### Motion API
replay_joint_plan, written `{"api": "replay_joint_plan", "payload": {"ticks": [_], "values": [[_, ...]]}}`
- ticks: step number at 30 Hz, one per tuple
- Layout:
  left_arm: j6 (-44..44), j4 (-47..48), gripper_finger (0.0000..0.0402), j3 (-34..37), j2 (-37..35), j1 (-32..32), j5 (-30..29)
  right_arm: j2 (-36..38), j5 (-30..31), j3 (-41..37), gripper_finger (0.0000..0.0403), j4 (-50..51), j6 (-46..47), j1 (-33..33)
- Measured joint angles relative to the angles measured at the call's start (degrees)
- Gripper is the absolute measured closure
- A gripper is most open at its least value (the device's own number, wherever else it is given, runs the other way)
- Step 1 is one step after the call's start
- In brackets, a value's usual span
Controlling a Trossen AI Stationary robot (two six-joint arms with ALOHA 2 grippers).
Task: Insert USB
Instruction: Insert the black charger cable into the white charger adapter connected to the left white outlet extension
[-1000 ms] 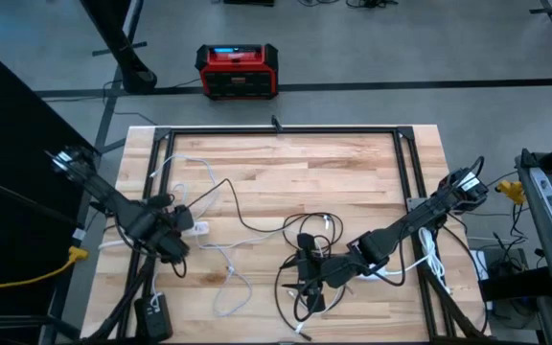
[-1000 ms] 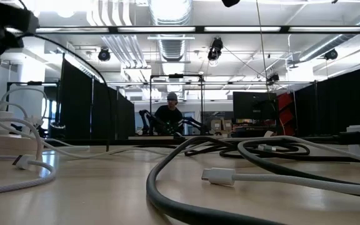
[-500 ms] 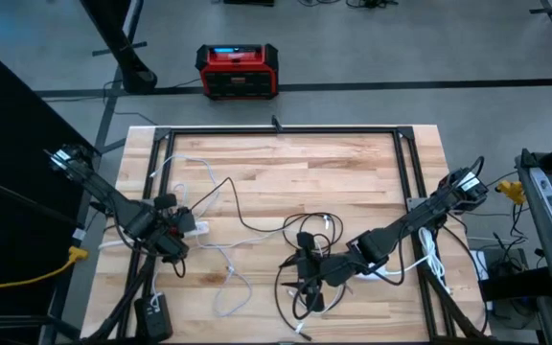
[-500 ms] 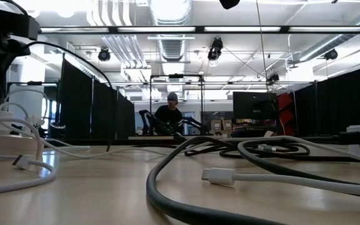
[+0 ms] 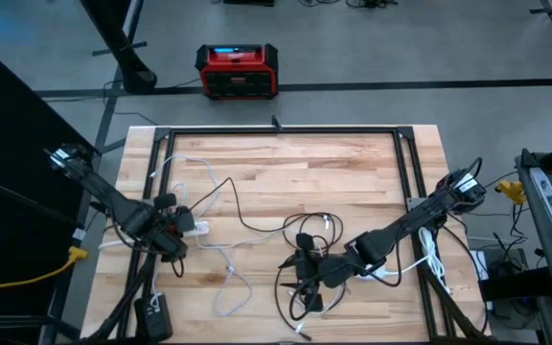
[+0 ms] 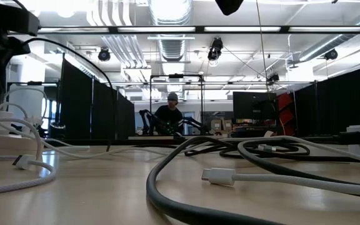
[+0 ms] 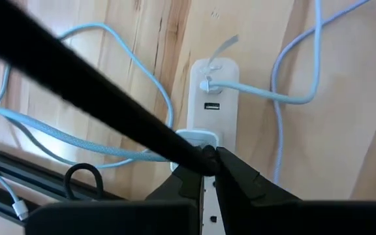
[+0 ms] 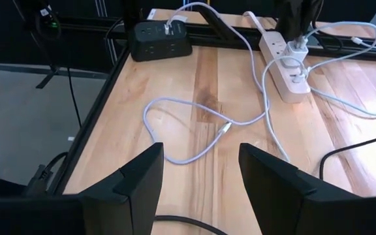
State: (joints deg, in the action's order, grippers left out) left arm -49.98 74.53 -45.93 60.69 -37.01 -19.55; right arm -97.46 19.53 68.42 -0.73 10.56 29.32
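High view: on the wooden worktop (image 5: 353,163) the left gripper (image 5: 178,233) sits at nine o'clock, closed down over the white power strip (image 5: 197,228) by the left rail. The right gripper (image 5: 305,273) hangs at about five o'clock of the centre over a tangle of black cable (image 5: 300,287), its fingers about half open and holding nothing. White cables (image 5: 228,273) loop between the two arms. A red box (image 5: 238,70) stands on the floor at twelve o'clock, beyond the worktop.

Low view: a grey cable (image 6: 186,181) curves across the near worktop, with a white USB plug (image 6: 219,177) lying loose beside it. The power strip (image 6: 5,140) shows at nine o'clock. A person (image 6: 169,115) sits far behind.

Left wrist view: the left gripper (image 7: 207,171), fingers pinched together, holds the end of a black cable above the power strip (image 7: 213,91), next to a free USB port (image 7: 211,106) and a plugged-in white cable (image 7: 260,94).

Right wrist view: the right gripper (image 8: 198,176) stands about half open above bare wood; the power strip (image 8: 286,72) and a black charger (image 8: 162,39) lie far ahead.
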Motion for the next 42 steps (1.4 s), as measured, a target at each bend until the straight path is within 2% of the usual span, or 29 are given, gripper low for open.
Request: {"api": "replay_joint_plan", "payload": {"ticks": [9,28,42], "values": [[0.3,-1.0,0.0390,3.0,-1.2,-0.1,-0.4,-0.2,0.0,0.0,0.0217,0.0,0.4,0.0],[3.4,-3.3,0.0390,3.1,-6.3,0.0,1.5,-0.2,0.0,0.0,0.0217,-0.4,1.4,-0.1],[5.1,-3.2,0.0390,6.1,-8.0,0.0,0.8,-0.2,0.0,0.0,0.0217,-0.4,2.4,-0.2]]}}
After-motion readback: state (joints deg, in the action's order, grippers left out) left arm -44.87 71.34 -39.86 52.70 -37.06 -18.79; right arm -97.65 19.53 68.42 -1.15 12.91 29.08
